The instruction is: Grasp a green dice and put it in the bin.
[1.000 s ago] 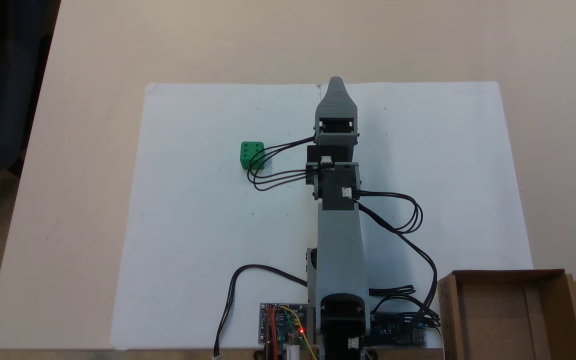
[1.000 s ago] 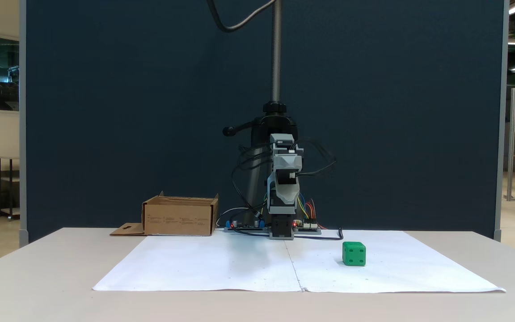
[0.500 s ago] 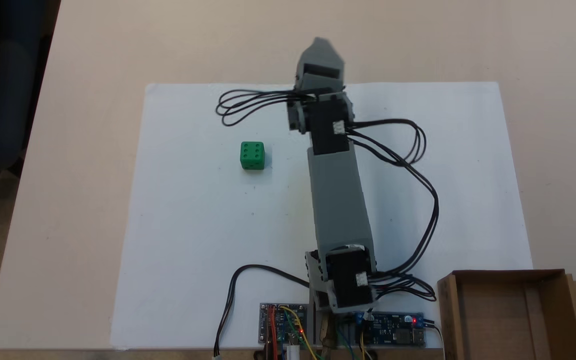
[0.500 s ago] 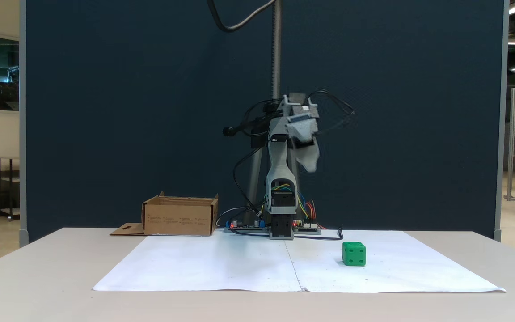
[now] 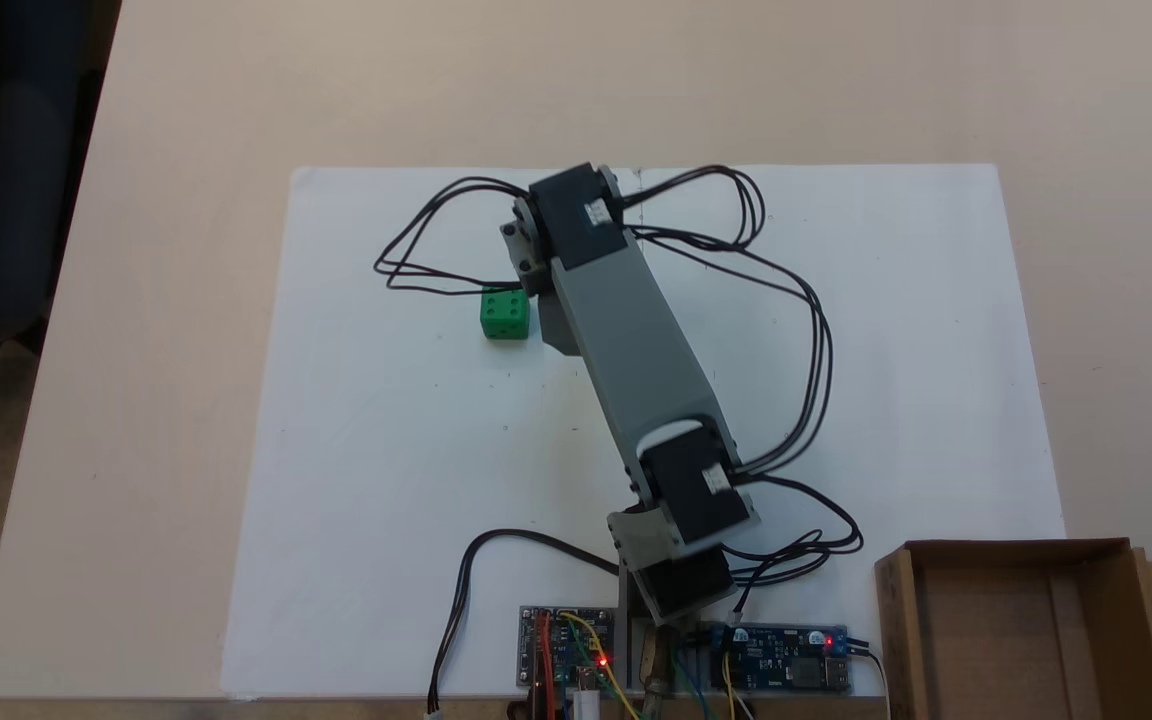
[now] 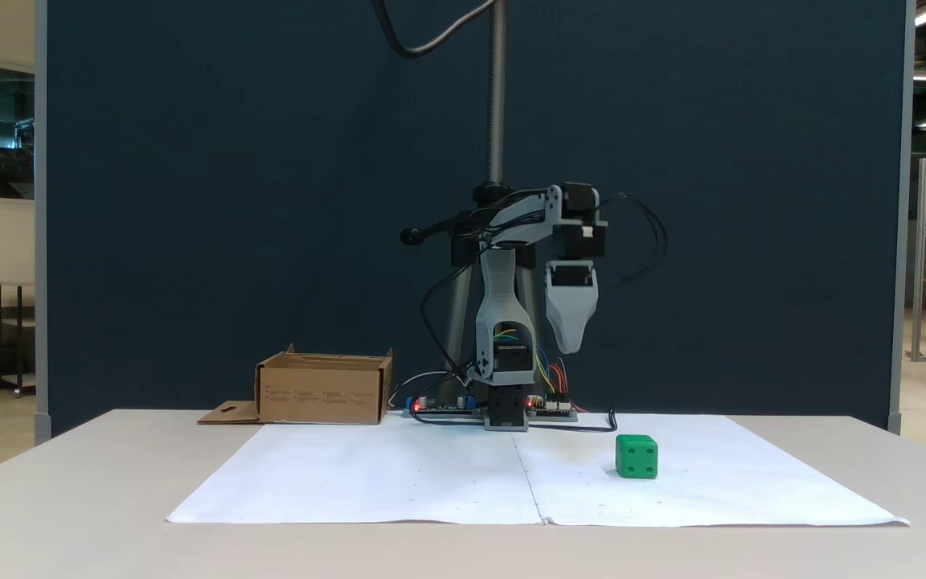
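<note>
Gripper hangs high above green dice, fingers partly open; a misaligned descent risks knocking the dice aside.

Pale beige table, spread with a white paper sheet beneath the pincer. Lay on the sheet: green dice, below the pincer. Stood on the tabletop well apart from the pincer: cardboard bin, beside the circuit boards.
</note>
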You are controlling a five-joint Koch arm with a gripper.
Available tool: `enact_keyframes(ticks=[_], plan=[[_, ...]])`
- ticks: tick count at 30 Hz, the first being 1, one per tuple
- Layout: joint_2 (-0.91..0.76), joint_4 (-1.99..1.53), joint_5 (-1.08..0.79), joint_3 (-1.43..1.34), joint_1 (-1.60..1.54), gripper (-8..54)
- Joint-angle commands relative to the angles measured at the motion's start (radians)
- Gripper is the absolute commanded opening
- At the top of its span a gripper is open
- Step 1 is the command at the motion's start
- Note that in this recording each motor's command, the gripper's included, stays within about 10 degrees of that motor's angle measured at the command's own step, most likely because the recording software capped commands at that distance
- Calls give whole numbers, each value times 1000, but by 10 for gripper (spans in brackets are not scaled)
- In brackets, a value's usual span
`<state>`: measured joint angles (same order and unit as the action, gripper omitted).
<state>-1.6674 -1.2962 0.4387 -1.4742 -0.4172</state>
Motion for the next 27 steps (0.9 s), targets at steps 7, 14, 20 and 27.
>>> enact_keyframes(ticks=[7,14,20,27], plan=[[44,-163,80,107,-6,442],[107,-155,127,175,-26,441],[164,-110,155,186,-52,440],[218,-64,202,186,-150,440]])
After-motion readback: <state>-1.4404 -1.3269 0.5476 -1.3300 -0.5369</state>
